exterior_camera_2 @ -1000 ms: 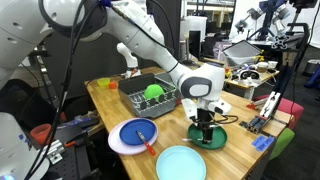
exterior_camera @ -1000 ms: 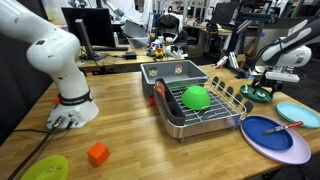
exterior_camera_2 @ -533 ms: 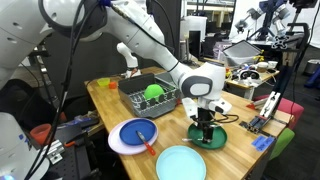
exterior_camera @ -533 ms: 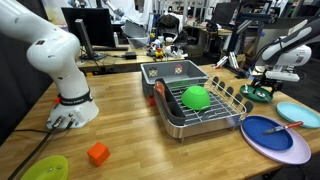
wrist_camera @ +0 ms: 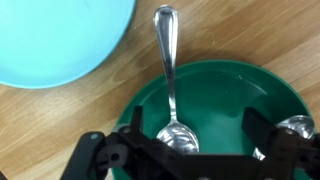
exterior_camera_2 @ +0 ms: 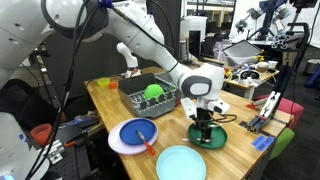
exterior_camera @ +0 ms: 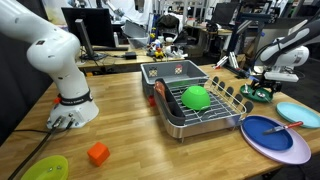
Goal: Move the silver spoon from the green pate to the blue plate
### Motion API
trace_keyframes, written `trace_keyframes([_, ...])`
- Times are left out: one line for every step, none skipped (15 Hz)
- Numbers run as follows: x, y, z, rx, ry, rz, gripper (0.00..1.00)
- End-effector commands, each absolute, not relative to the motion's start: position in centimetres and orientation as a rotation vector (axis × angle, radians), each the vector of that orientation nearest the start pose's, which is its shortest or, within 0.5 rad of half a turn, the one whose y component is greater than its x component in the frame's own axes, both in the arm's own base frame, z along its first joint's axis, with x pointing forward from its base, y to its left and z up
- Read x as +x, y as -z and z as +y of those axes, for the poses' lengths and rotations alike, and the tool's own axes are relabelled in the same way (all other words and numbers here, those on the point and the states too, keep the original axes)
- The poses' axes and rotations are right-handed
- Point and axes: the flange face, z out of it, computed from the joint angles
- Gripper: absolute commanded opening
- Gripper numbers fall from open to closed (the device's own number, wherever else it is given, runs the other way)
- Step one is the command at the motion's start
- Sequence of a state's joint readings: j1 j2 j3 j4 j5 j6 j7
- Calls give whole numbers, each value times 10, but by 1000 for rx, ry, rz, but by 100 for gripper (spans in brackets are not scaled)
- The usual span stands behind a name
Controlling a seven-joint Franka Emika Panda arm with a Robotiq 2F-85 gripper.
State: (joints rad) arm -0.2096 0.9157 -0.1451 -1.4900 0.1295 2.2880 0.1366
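Note:
The silver spoon (wrist_camera: pixel 170 90) lies with its bowl in the green plate (wrist_camera: pixel 215 90) and its handle reaching out over the rim onto the wood. My gripper (wrist_camera: pixel 196 125) is open and low over the plate, with the spoon's bowl between the fingers, nearer one finger. In both exterior views the gripper (exterior_camera_2: pixel 205 122) (exterior_camera: pixel 262 84) hangs just above the green plate (exterior_camera_2: pixel 212 138) (exterior_camera: pixel 258 96). A light blue plate (wrist_camera: pixel 55 35) (exterior_camera_2: pixel 182 163) (exterior_camera: pixel 299 113) lies beside it. A darker blue plate (exterior_camera_2: pixel 128 137) (exterior_camera: pixel 268 135) holds a red-handled utensil (exterior_camera: pixel 286 127).
A metal dish rack (exterior_camera: pixel 205 118) (exterior_camera_2: pixel 140 102) with a green bowl (exterior_camera: pixel 195 97) (exterior_camera_2: pixel 153 91) stands mid-table. An orange block (exterior_camera: pixel 97 153) and a yellow-green plate (exterior_camera: pixel 45 168) lie near the table's front edge. The robot base (exterior_camera: pixel 70 105) stands beside them. Another shiny object (wrist_camera: pixel 298 125) shows at the green plate's edge.

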Motion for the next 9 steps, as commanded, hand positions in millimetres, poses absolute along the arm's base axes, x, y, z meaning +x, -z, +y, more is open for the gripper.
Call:
trace_keyframes([664,-110,-222,-3056,-224,787,100])
trace_keyframes([664,-107,-220,-3057,-231,784,95])
trace_keyframes([664,-105,-219,-3056,-236,782,86])
trace_keyframes([664,-103,-218,-3054,-238,782,71])
trace_keyframes([666,-103,-219,-3052,-236,781,69])
trace_keyframes([668,-106,-218,-3050,-233,780,64])
trace_keyframes([669,-107,-217,-3049,-231,778,55])
trace_keyframes([670,-108,-217,-3048,-228,776,49])
trace_keyframes([671,-109,-217,-3049,-228,774,41])
